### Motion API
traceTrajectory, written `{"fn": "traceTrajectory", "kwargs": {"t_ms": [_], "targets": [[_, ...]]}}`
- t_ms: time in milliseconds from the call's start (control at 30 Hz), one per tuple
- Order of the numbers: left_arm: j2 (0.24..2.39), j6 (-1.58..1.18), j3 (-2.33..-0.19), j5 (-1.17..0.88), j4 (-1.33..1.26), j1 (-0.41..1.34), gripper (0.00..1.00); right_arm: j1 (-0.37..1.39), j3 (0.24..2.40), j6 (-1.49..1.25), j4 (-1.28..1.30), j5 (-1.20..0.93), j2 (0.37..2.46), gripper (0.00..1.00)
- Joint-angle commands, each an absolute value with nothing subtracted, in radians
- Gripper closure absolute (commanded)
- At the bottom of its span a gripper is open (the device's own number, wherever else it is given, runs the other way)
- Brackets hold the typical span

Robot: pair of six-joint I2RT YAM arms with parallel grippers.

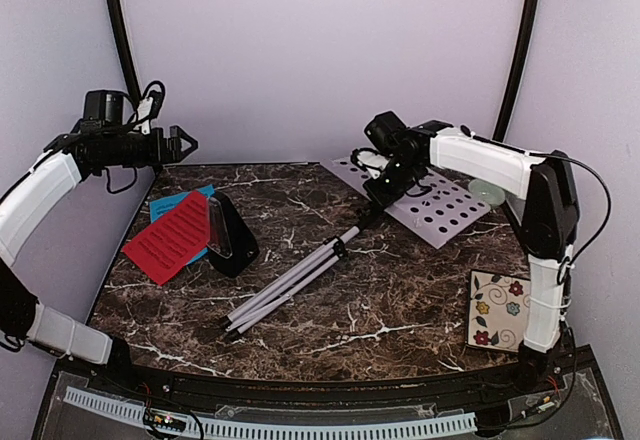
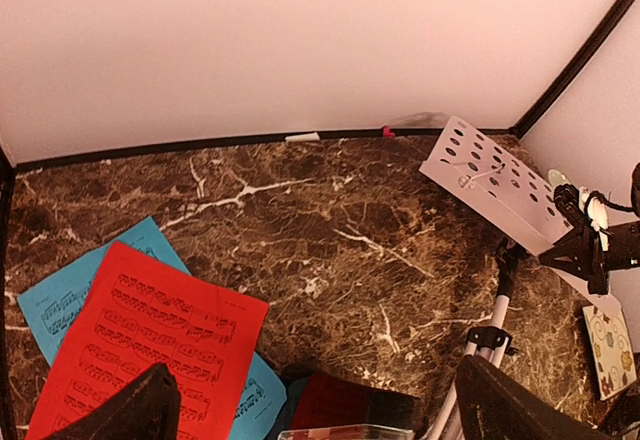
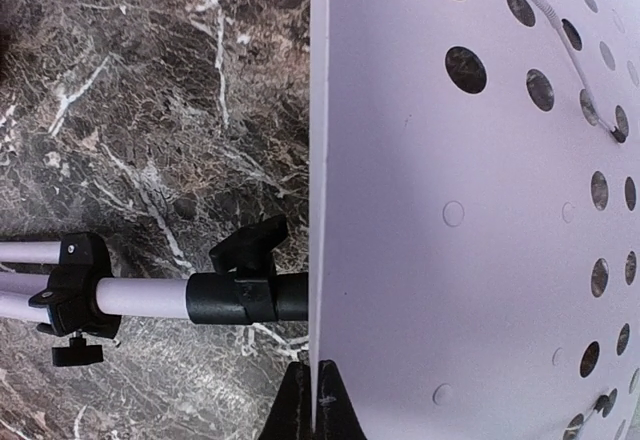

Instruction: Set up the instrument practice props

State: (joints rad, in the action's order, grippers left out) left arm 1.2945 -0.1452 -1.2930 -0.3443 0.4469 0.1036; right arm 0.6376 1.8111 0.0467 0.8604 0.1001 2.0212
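Note:
The white music stand lies on the marble table with its legs [image 1: 290, 285] folded. Its perforated desk [image 1: 440, 205] rests at the back right, tilted. My right gripper [image 1: 385, 178] is shut on the desk's left edge. In the right wrist view the fingertips [image 3: 315, 405] pinch the desk [image 3: 470, 210] just below the pole's black collar [image 3: 245, 295]. A red page [image 1: 170, 235] lies over a cyan-blue page [image 1: 178, 202] at the left. The black metronome [image 1: 232, 235] lies beside them. My left gripper [image 1: 185, 145] is open and empty, raised above the back left. It looks down on the pages [image 2: 150, 340] and metronome [image 2: 360, 405].
A floral tile [image 1: 498, 310] lies at the front right by the right arm's base. A pale green bowl [image 1: 488, 192] sits behind the desk at the right. Tent walls close in the back and sides.

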Motion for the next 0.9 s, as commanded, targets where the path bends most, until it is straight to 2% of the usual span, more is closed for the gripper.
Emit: {"fn": "traceTrajectory", "kwargs": {"t_ms": [0, 233, 500, 700, 867], "targets": [[1.230, -0.096, -1.362, -0.424, 0.465, 0.143, 0.01, 0.673, 1.953, 0.130, 0.698, 0.340, 1.809, 1.00], [1.249, -0.080, -1.463, -0.415, 0.461, 0.326, 0.01, 0.759, 1.982, 0.251, 0.583, 0.497, 1.712, 1.00], [1.307, -0.074, -1.385, -0.307, 0.334, 0.590, 0.02, 0.886, 1.932, 0.435, 0.351, 0.605, 1.584, 1.00], [1.284, -0.130, -1.181, -0.416, 0.048, 0.609, 0.12, 0.971, 1.830, 0.601, 0.153, 0.596, 1.461, 1.00], [1.254, -0.106, -1.045, -0.359, -0.124, 0.647, 0.28, 1.023, 1.844, 0.683, 0.101, 0.630, 1.432, 1.00]]}}
